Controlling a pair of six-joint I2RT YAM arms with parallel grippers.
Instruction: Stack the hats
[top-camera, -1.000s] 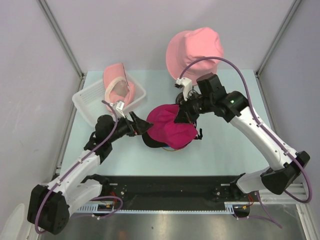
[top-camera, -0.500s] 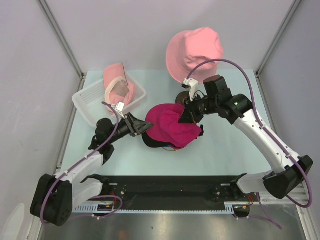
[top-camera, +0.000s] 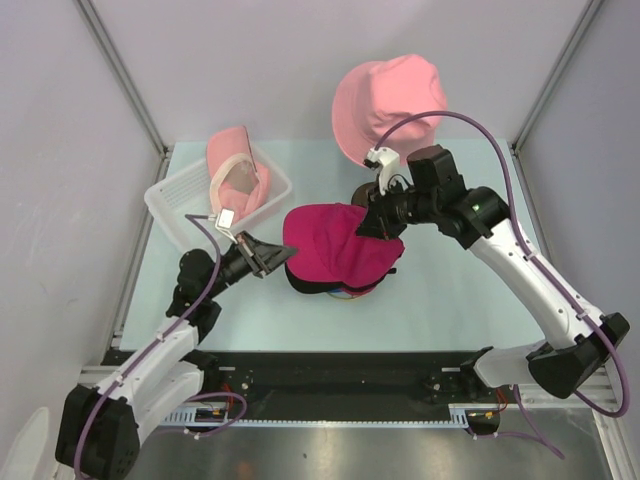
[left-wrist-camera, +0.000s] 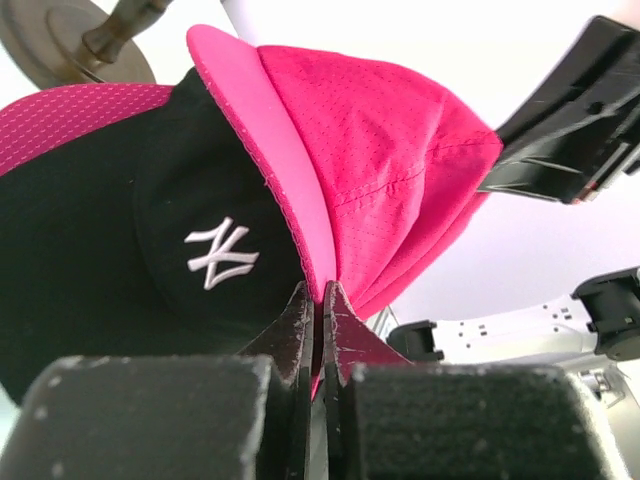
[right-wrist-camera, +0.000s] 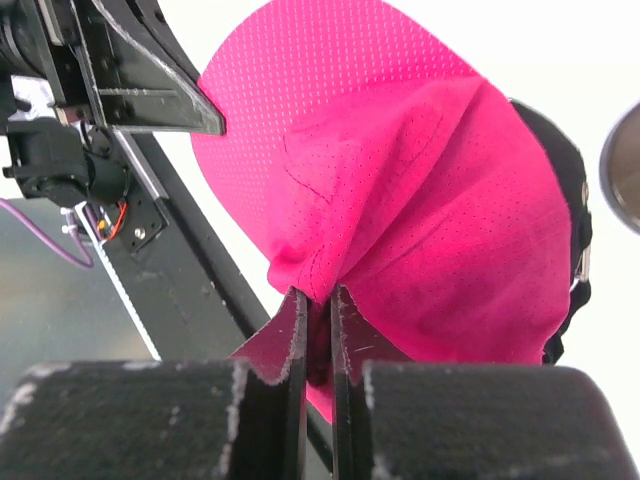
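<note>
A magenta cap (top-camera: 340, 248) is being held at the middle of the table (top-camera: 450, 290) by both grippers. Its peak is being pinched by the left gripper (top-camera: 286, 256), whose fingers (left-wrist-camera: 296, 325) are being pressed together on the paler pink edge of the peak, with only that thin edge between them. The mesh crown is being gripped from the far right side by the right gripper (top-camera: 368, 226), whose fingers (right-wrist-camera: 287, 340) are being squeezed tight on a fold of the fabric. A black cap (left-wrist-camera: 150, 260) with a white stitched logo is being covered by the magenta cap, which is being draped right over it. The black cap's dark rim is being shown at the near left of the pile. A light-pink cap (top-camera: 236, 170) is being kept in a white basket (top-camera: 170, 205) at the far left corner, propped against the basket's far wall. A salmon bucket hat (top-camera: 390, 95) is being carried on a stand (top-camera: 366, 190) at the far edge, right of centre, just beyond the right gripper. Only the stand's dark round foot and part of its post are being left in sight.
</note>
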